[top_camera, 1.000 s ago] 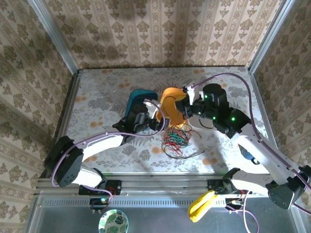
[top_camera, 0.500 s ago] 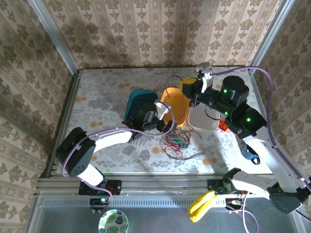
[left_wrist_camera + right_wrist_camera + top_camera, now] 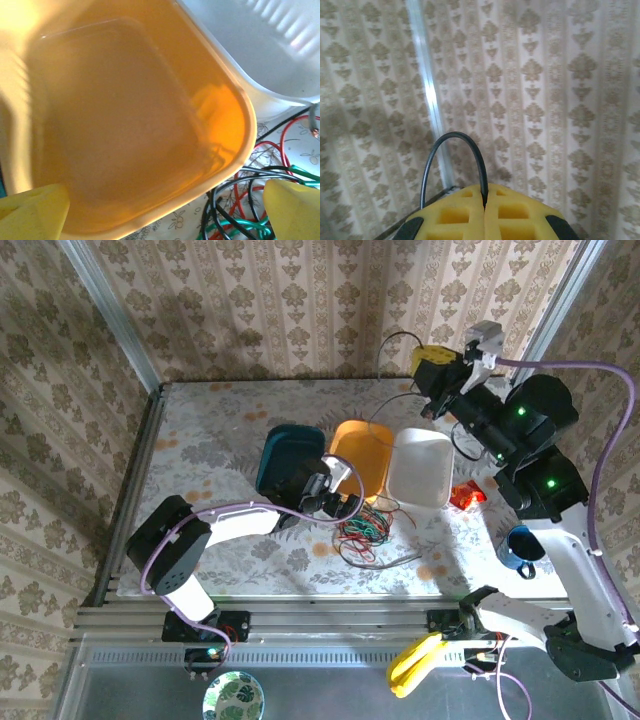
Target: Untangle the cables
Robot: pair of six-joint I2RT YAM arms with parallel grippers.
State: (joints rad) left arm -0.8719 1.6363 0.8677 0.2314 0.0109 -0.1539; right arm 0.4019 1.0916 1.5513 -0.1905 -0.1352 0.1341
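Top view, right hand: the right hand (image 3: 437, 362) is up high by the far wall, well above the tabletop (image 3: 215, 435), clenched on one black cable (image 3: 390, 340) that arches out of its yellow pads.
Top view, cables: the rest of the cables (image 3: 365, 525), red, green and black, lie in a loose knot on the tabletop, just in front of the orange tray (image 3: 352, 430) and the white tray (image 3: 425, 465). A teal tray (image 3: 285, 455) sits to the left of the orange one.
Top view, left hand: the left hand (image 3: 338, 492) hangs low at the near edge of the orange tray, just beside the knot.
Left wrist view, hand: the left hand (image 3: 160, 212) is released, its yellow fingers (image 3: 295, 210) spread wide with nothing between them.
Left wrist view, surroundings: the orange tray (image 3: 125, 115) lies beneath, the white tray (image 3: 260, 55) touching it on one side, and strands of the cables (image 3: 240, 225) cross at the lower right.
Right wrist view, grip: the right hand (image 3: 485, 212) has its pads pressed together, and the black cable (image 3: 451, 136) rises from the seam in a tight arch against the wall (image 3: 545, 75).
Step in hand: by my reading, one black strand is being drawn up out of the knot.
Whether it is free: I cannot tell from these views.
Next move: probably the left hand should go down on the knot and pin it, so the lifted strand slips out alone; then the strand wants laying apart from the rest.
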